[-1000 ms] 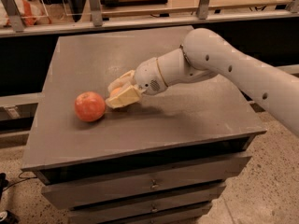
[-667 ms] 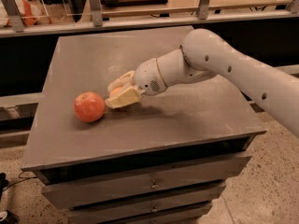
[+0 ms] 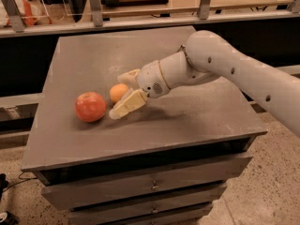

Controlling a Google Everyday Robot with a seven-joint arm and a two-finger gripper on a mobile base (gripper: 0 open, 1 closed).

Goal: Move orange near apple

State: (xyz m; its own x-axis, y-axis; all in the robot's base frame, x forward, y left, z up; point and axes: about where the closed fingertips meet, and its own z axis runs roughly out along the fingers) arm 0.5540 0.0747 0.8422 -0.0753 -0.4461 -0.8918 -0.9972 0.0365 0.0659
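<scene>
The apple, red-pink and the largest fruit, rests on the grey table at the front left. The small light orange sits on the table just to the right of the apple, a small gap between them. My gripper reaches in from the right on the white arm. Its cream fingers are spread open, one behind and one in front of the orange, which lies between them near the tips.
The table top is a grey cabinet with drawers below its front edge. Behind it runs a shelf rail with posts. The white arm crosses the table's right half.
The fingers have spread apart, the near finger swinging toward the front. The orange, hidden inside the grip before, now shows on the table beside the apple.
</scene>
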